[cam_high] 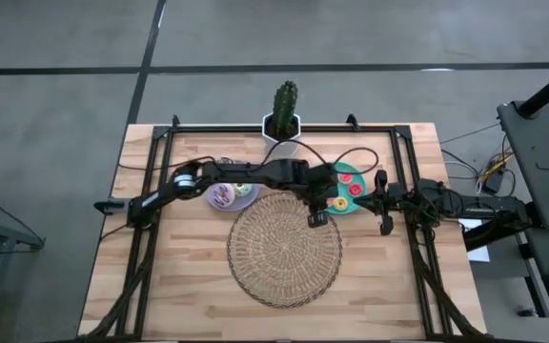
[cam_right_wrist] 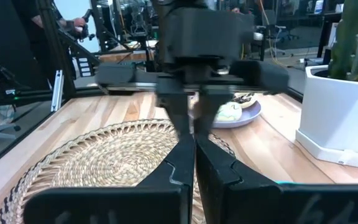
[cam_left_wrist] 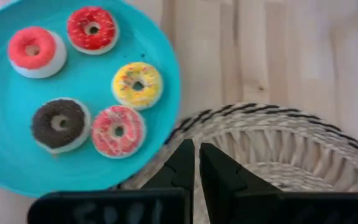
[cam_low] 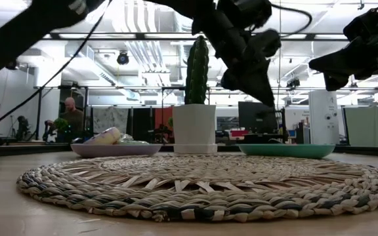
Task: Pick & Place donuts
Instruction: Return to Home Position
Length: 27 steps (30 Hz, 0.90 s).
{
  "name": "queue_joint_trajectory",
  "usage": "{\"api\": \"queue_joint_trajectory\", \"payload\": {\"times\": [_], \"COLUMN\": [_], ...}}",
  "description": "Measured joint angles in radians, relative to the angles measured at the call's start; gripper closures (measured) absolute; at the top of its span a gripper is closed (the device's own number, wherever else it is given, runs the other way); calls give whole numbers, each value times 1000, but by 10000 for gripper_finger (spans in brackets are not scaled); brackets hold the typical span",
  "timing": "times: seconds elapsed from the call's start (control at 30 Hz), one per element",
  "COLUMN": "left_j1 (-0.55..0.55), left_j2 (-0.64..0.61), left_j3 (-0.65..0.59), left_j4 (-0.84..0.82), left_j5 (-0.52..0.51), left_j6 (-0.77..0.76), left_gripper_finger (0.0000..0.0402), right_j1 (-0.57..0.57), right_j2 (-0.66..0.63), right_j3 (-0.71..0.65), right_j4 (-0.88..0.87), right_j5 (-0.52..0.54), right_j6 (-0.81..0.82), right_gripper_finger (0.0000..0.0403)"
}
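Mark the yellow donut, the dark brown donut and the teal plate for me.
yellow donut point(cam_left_wrist: 151, 87), left wrist view, on the icing beside its hole.
dark brown donut point(cam_left_wrist: 45, 124), left wrist view, on the icing beside its hole.
teal plate point(cam_left_wrist: 2, 118), left wrist view, on a bare patch of its surface.

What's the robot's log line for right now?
left hand shut, empty, over mat edge | right hand shut, empty | teal plate: five donuts
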Motion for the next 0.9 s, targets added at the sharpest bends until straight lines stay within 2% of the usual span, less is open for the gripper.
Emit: {"api": "queue_joint_trajectory", "payload": {"times": [0.53,0.67,0.9], "left_j1": [-22,-22,-22], "left_j2": [-489,-625,-828], "left_j3": [-813,-969,-1142], "left_j4": [562,667,713], "left_j5": [-8,-25,-41], "left_j6": [-123,-138,-123], "left_gripper_finger": [402,402,402], "right_j1": [0,0,0], "right_j2": [7,7,7], "right_j3": [0,0,0], "right_j4": [0,0,0], "right_j5": [0,1,0], "right_j6": [0,0,0], "right_gripper_finger": [394,394,394]}}
